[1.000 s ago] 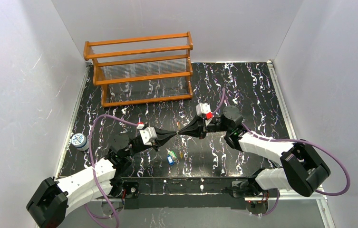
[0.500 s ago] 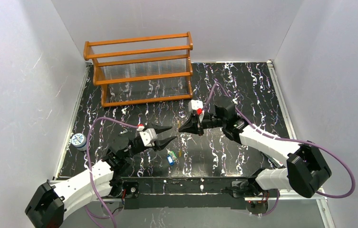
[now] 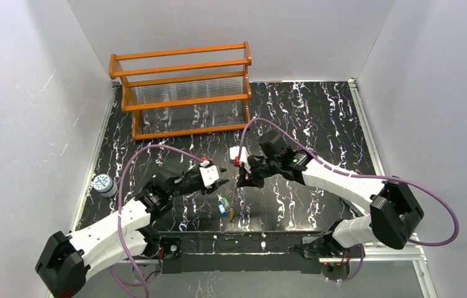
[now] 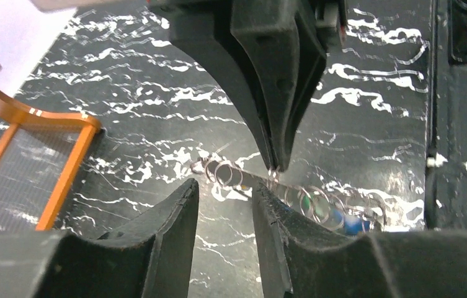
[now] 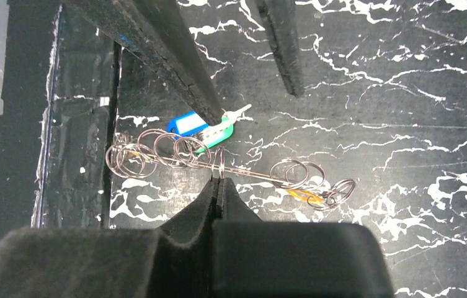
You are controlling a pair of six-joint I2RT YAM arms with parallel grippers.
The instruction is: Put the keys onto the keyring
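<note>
Pinching thin silvery wire between clenched black fingertips, the right gripper [image 5: 218, 183] grasps the keyring [image 5: 181, 152], a straight run of wire strung with small round metal loops, over the black, white-veined marbled table [image 5: 404, 93]. The wire is lifted clear of the surface. The keys [image 5: 187, 124], with glossy blue and green plastic heads, lie just beside the loops. Opposite, the left gripper [image 4: 224, 189] has its matte, wedge-shaped fingers parted, with nothing between them. An orange wooden rack [image 3: 184, 93] stands at the table's far edge.
</note>
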